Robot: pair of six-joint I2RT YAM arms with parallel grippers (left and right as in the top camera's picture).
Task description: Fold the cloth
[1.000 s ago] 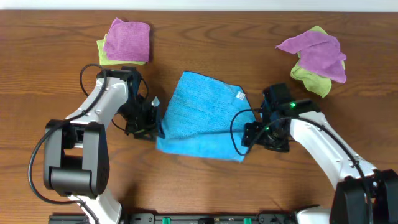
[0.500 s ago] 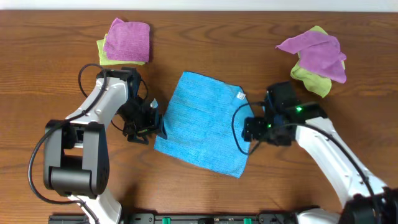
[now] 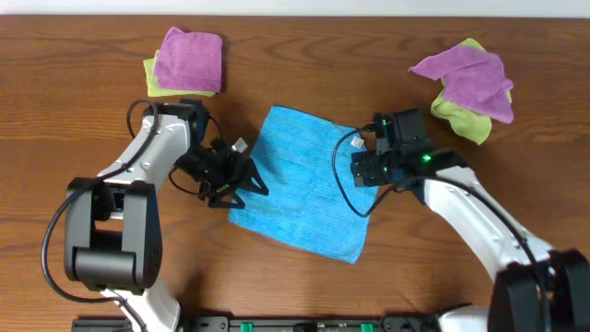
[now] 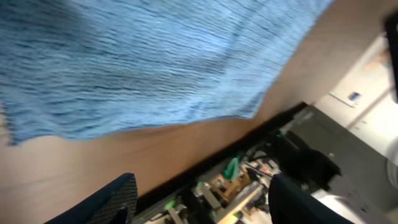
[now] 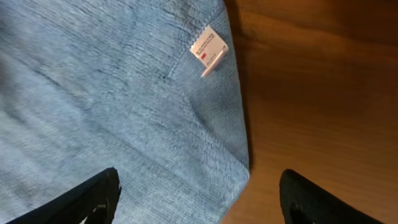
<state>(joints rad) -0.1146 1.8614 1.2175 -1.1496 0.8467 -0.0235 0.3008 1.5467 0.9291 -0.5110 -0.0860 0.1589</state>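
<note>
The cloth (image 3: pixel 300 189) lies flat on the bench (image 3: pixel 295 286) between my two arms, turned askew, with its white tag (image 5: pixel 208 50) on the edge toward the right arm. My left fingers (image 4: pixel 109 202) stand apart with nothing between them, at the cloth's left edge. My right fingers (image 5: pixel 93 199) are likewise spread and empty, above the tagged side.

It looks like thin microfibre (soft, light, no stiffness to speak of), so I judge it will sag wherever it isn't supported and may cling to the wood rather than slide. I'd pinch it right at the corners or hem, low against the bench, one corner per arm, so the edge lifts straight. A grab mid-panel would only bunch it.

The purple and green pile at back left (image 3: pixel 189 60) and the one at back right (image 3: pixel 466 88) sit well apart from it.
</note>
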